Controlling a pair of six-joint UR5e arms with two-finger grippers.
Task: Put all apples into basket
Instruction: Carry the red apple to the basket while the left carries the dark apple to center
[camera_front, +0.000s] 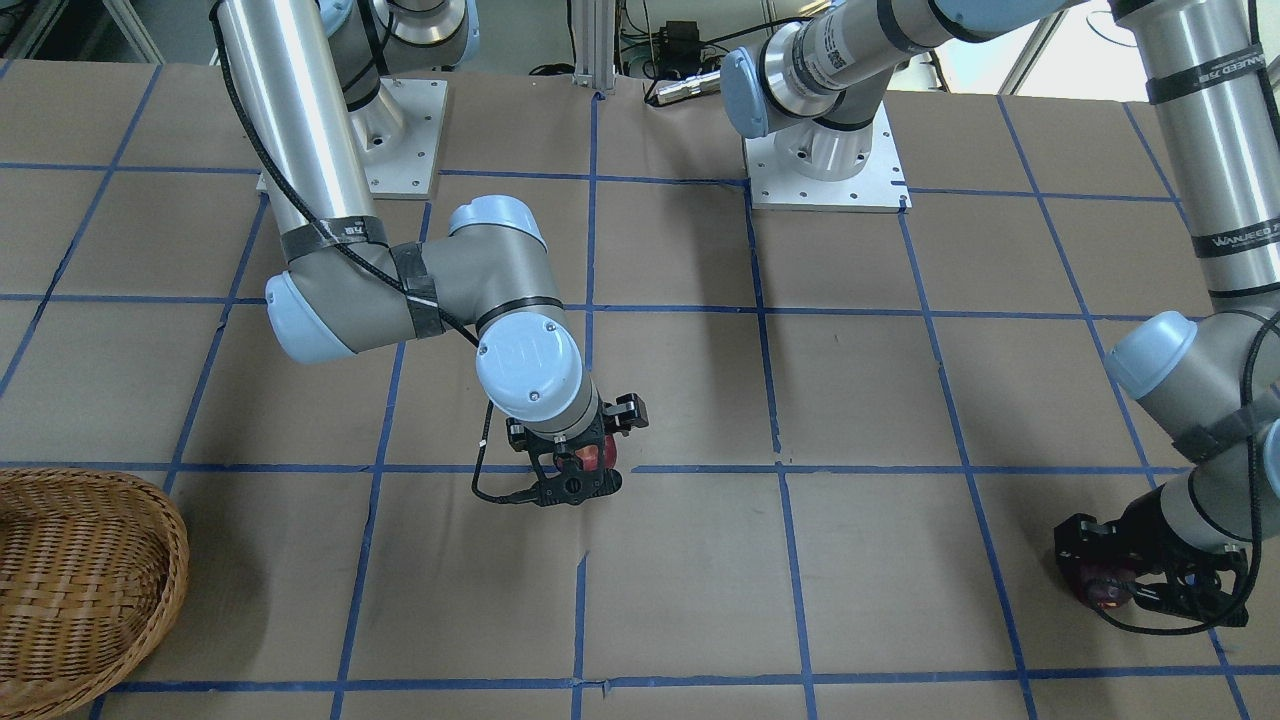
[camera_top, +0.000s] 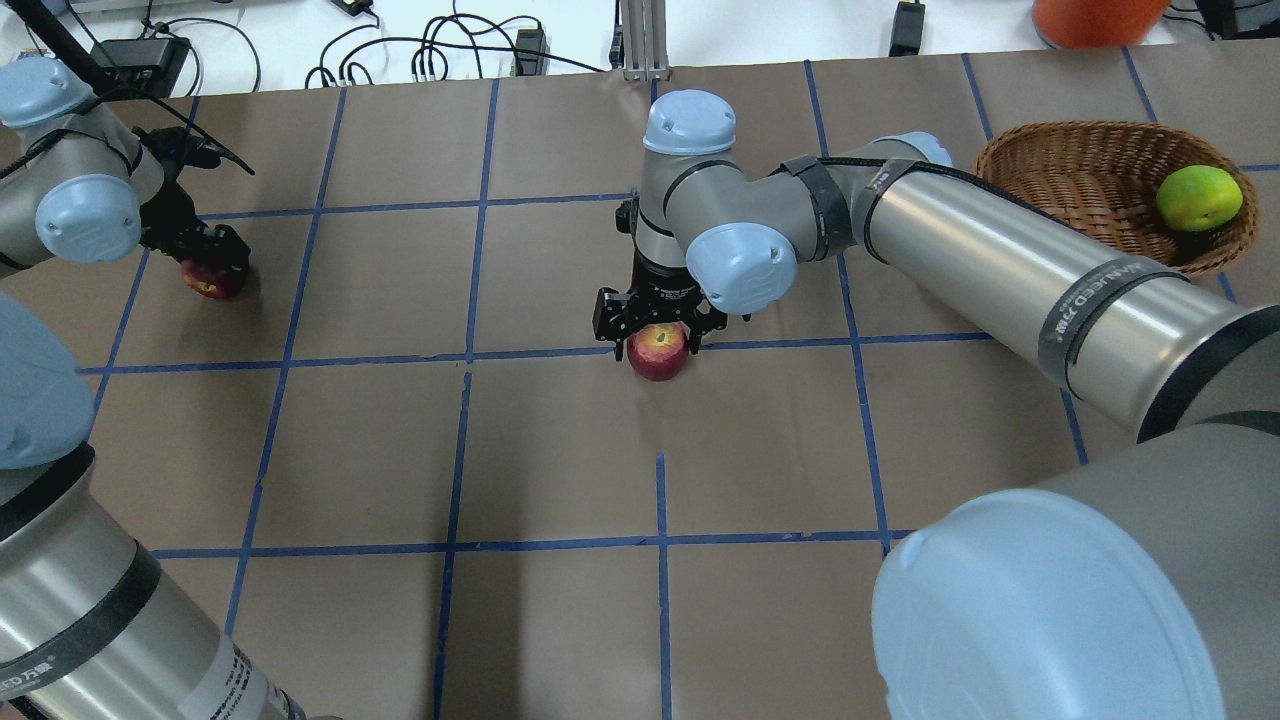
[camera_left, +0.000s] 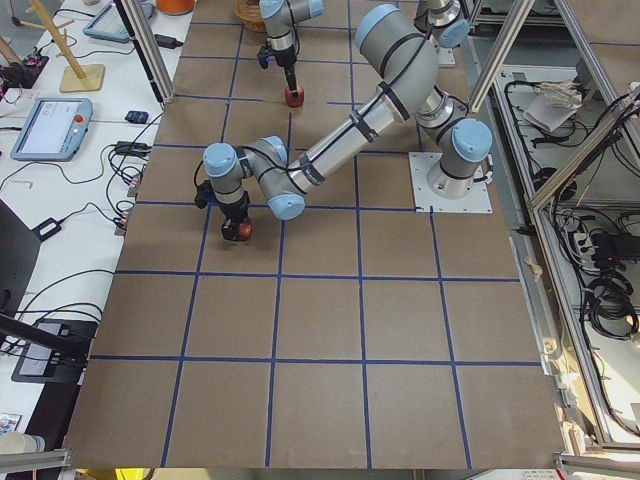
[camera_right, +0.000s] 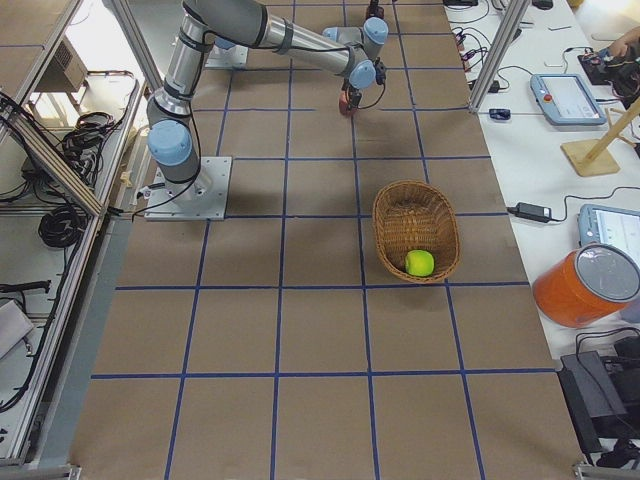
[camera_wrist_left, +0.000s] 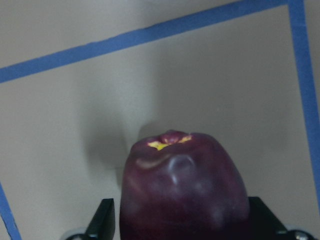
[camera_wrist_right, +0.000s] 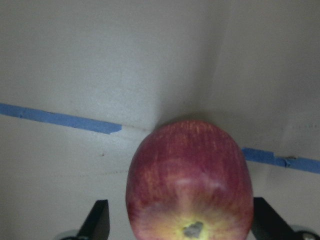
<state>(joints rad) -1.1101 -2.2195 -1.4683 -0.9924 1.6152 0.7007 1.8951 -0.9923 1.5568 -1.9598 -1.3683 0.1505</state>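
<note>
Jaws first: right gripper (camera_top: 656, 330) straddles the red apple (camera_top: 657, 352) at mid-table, one finger on each side. My wrist view shows a sliver of gap on one side, so they are not closed on it. Left gripper (camera_top: 213, 262) is still closing around the maroon apple (camera_top: 210, 280), which rests on the table (camera_top: 560, 450) towards the robot's left end. Basket (camera_top: 1080, 160) stands at the right end, well apart from both arms. It holds the green apple (camera_top: 1198, 198), lying against its wall.

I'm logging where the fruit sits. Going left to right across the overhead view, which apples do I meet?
maroon apple → red apple → green apple, which lies in the basket.
</note>
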